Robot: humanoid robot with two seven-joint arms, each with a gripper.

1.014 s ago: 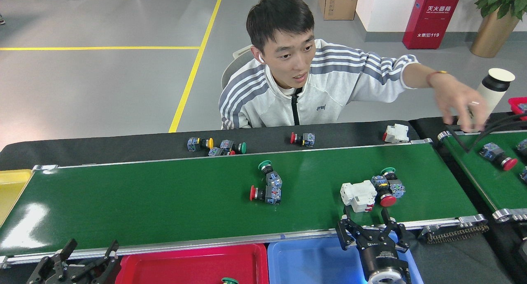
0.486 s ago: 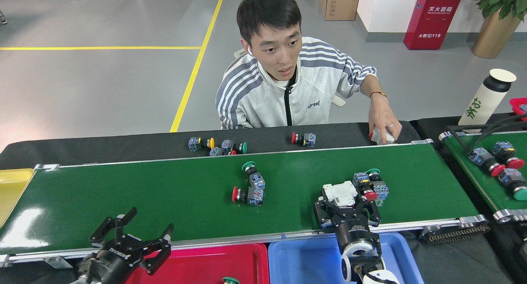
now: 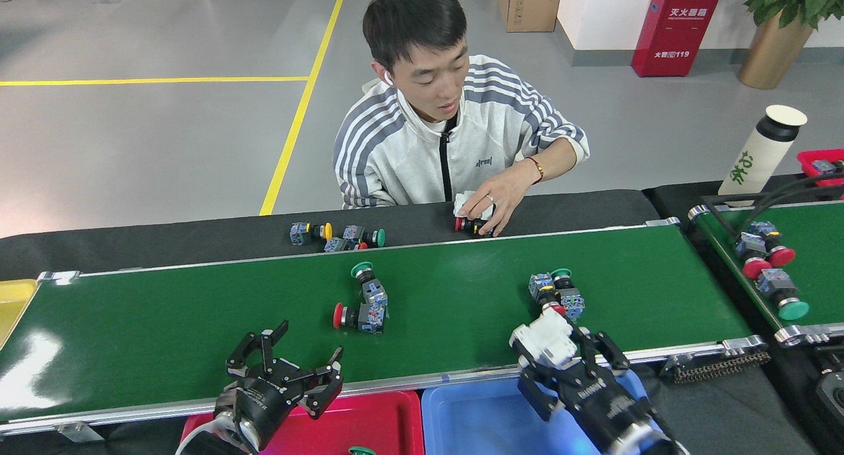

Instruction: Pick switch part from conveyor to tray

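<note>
My right gripper [image 3: 550, 349] pinches the white switch part [image 3: 544, 338] at the conveyor's [image 3: 198, 316] lower edge, just above the blue tray [image 3: 481, 422]; the carry over the tray and the drop remain. My left gripper [image 3: 290, 366] hangs spread at lower left.

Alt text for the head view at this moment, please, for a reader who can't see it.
The right gripper holds a white switch part at the near edge of the green conveyor, above a blue tray. The left gripper hovers open near a red tray. A seated person's hand handles parts beyond the belt.
</note>
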